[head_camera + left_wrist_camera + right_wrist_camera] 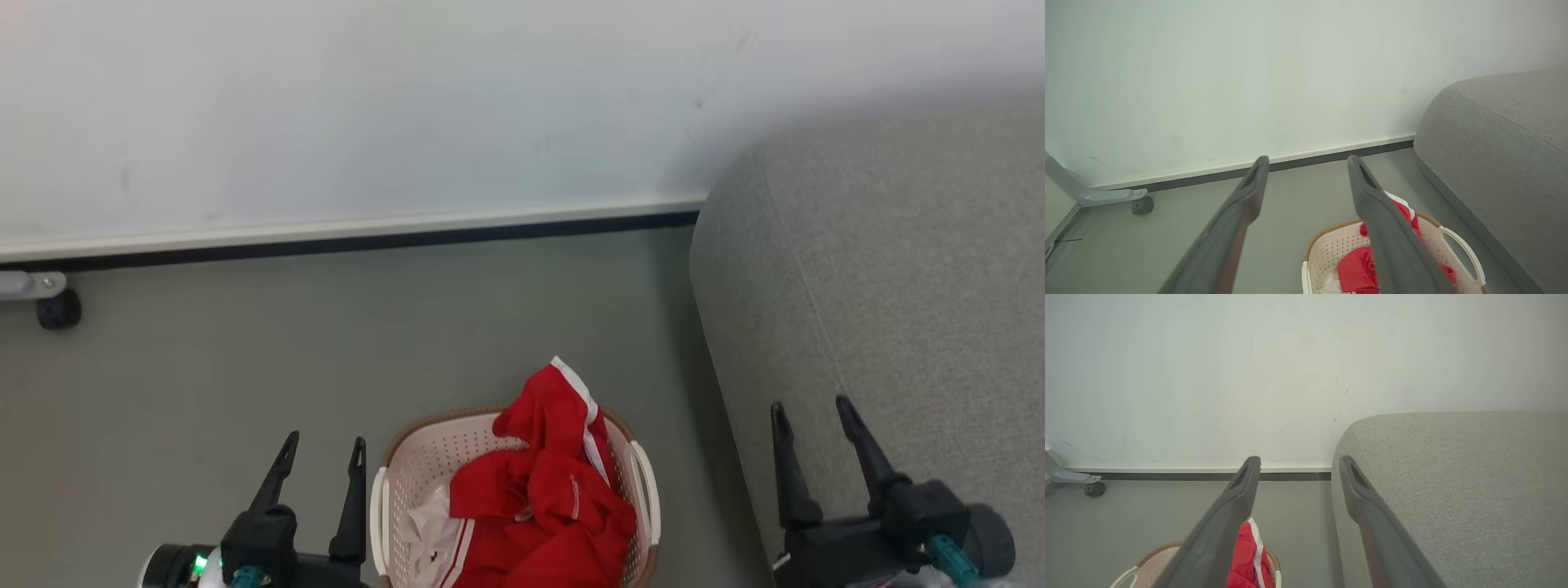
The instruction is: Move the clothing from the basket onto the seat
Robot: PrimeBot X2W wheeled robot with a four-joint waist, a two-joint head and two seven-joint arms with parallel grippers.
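Red striped fabric clothing [539, 490] lies heaped in the cream perforated plastic basket [433, 457], just beside the grey upholstered seat [898, 310]. Left gripper [325, 441] and right gripper [808, 404] stand spread apart, empty. Recommended: descend onto the raised fold and pinch deep.

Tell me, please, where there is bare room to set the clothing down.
The seat, right of the basket, is bare wherever it shows. The floor between basket and wall is bare too. Only the basket is crowded, heaped with clothing.
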